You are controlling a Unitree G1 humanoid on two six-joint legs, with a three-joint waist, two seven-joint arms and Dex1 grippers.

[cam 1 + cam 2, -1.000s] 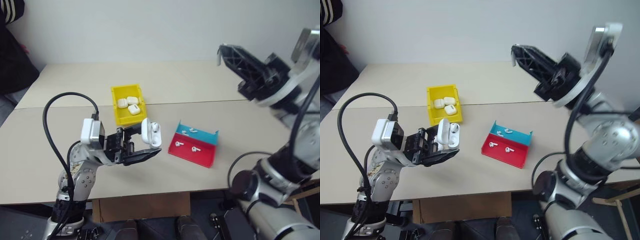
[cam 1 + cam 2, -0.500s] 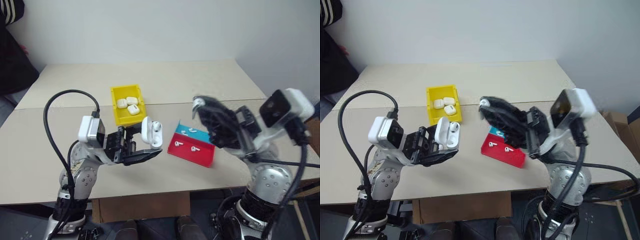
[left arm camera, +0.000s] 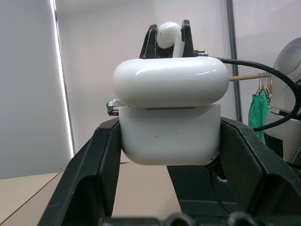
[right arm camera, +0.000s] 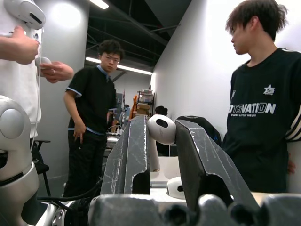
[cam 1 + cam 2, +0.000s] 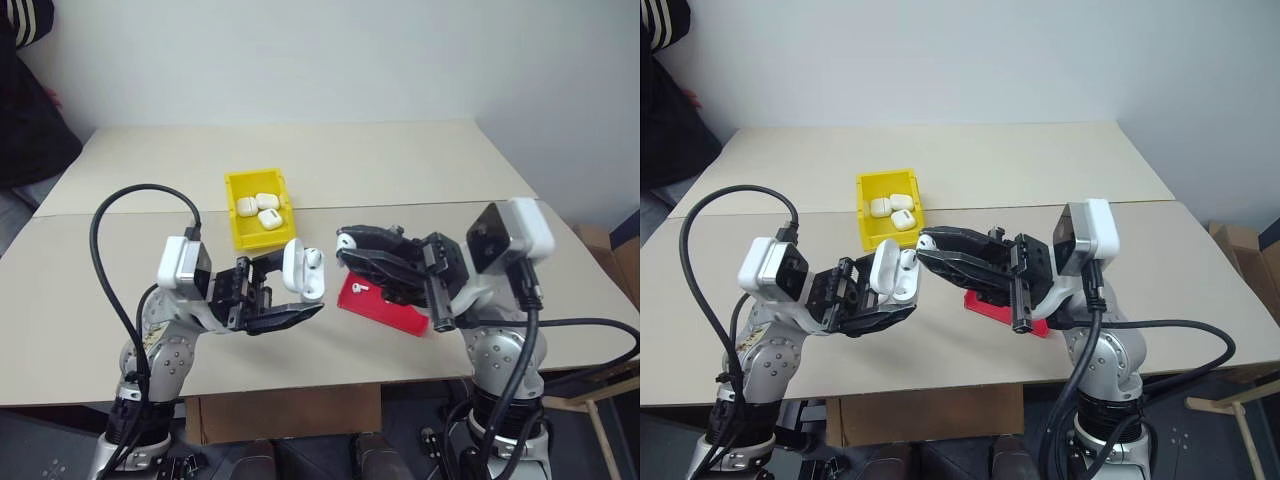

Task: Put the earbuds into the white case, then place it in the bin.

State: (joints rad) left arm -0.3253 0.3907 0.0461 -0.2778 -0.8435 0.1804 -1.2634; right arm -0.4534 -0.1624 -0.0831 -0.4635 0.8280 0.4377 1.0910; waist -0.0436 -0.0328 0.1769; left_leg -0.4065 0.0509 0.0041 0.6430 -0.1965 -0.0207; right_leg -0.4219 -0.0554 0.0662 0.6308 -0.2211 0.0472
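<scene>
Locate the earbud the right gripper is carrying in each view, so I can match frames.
Left eye: earbud at the right gripper's fingertips, just right of the open white case.
Right eye: same spot, beside the case.
Left wrist: poking up behind the case lid.
Right wrist: pinched between the fingers.
Shared landmark: the white case.

White case (image 5: 303, 270), yellow bin (image 5: 246, 222) (tray (image 5: 385, 310) seemingly red).

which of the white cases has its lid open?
The white case clamped in the left gripper, held above the table with its lid up and one earbud seated inside. The three other cases lie closed in the yellow bin.
</scene>
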